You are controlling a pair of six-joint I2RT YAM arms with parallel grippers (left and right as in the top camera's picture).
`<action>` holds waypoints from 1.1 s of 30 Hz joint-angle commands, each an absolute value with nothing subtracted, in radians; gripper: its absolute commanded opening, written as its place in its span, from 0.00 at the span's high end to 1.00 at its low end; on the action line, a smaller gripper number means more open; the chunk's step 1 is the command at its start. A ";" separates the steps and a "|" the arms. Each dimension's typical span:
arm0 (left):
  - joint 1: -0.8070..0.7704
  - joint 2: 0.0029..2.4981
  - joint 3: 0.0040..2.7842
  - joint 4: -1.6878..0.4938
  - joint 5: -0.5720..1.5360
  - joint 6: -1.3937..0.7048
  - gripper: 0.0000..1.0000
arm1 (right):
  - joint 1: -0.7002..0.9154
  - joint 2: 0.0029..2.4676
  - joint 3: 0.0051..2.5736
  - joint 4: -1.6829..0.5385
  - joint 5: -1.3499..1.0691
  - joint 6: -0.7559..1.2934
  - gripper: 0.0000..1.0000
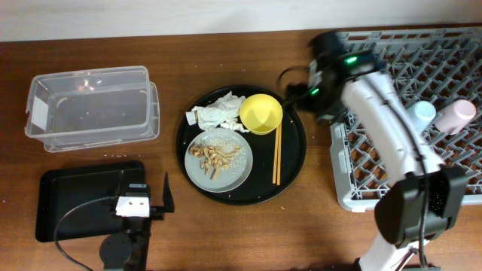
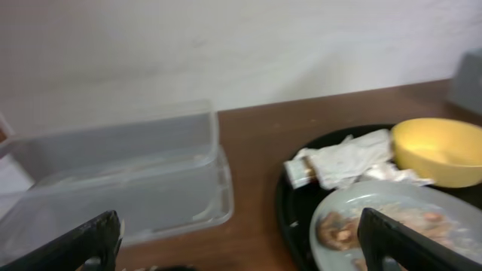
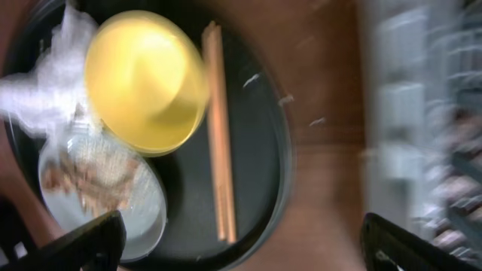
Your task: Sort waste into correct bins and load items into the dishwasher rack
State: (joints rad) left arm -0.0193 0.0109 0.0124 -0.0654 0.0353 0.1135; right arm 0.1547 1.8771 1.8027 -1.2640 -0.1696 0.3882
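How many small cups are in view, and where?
2. The light-blue cup and the pink cup sit side by side in the dishwasher rack. Others may be hidden where the rack is covered.

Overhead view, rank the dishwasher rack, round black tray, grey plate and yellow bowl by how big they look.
1. dishwasher rack, though the frame edge cuts part of it off
2. round black tray
3. grey plate
4. yellow bowl

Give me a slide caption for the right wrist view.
Open right gripper over the black tray holding yellow bowl, chopsticks and grey plate.
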 commanded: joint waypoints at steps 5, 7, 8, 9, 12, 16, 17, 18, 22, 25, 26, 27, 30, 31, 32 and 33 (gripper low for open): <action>-0.019 0.008 0.028 0.228 0.495 0.045 0.00 | -0.297 1.858 1.918 -1.346 -0.172 0.375 0.02; -0.019 0.054 0.157 0.200 0.539 0.030 0.00 | -0.370 1.858 1.918 -1.346 -0.172 0.375 0.02; -0.019 0.101 0.229 0.156 0.539 0.030 0.00 | -0.385 1.858 1.918 -1.346 -0.172 0.375 0.02; -0.019 0.187 0.324 0.101 0.540 0.031 0.00 | -0.395 1.858 1.918 -1.346 -0.172 0.375 0.02; -0.019 0.886 1.069 -0.521 0.813 0.236 0.00 | -0.400 1.858 1.918 -1.346 -0.172 0.375 0.02; -0.040 1.325 1.450 -0.698 0.709 0.094 0.01 | -0.400 1.858 1.918 -1.346 -0.172 0.375 0.02; -0.121 1.477 1.638 -0.880 0.417 0.094 0.01 | -0.400 1.858 1.918 -1.346 -0.172 0.375 0.02; -0.189 1.574 1.769 -1.010 0.129 0.045 0.01 | -0.400 1.858 1.918 -1.346 -0.172 0.375 0.02; -0.345 1.810 1.895 -1.023 -0.146 0.023 0.00 | -0.400 1.858 1.918 -1.346 -0.172 0.375 0.02; -0.332 1.981 1.895 -0.957 -0.134 -0.112 0.01 | -0.400 1.858 1.918 -1.346 -0.172 0.375 0.01; -0.333 2.019 1.895 -0.953 -0.120 -0.112 0.17 | -0.400 1.858 1.918 -1.346 -0.172 0.375 0.02; -0.334 2.067 1.895 -0.941 -0.107 -0.113 0.26 | -0.400 1.858 1.918 -1.346 -0.172 0.375 0.02; -0.338 2.197 1.895 -0.928 0.004 -0.214 0.49 | -0.400 1.858 1.918 -1.346 -0.172 0.375 0.02; -0.339 2.226 1.895 -0.921 0.004 -0.248 0.49 | -0.400 1.858 1.918 -1.346 -0.172 0.375 0.01; -0.339 2.265 1.895 -0.919 0.006 -0.270 0.48 | -0.400 1.858 1.918 -1.346 -0.172 0.375 0.02; -0.340 2.285 1.895 -0.924 0.009 -0.270 0.48 | -0.400 1.858 1.918 -1.346 -0.172 0.375 0.02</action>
State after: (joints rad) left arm -0.3367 2.2356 1.8832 -0.9218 -0.0109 -0.2287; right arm -0.3988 1.8675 1.9049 -1.3464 -0.1745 0.3809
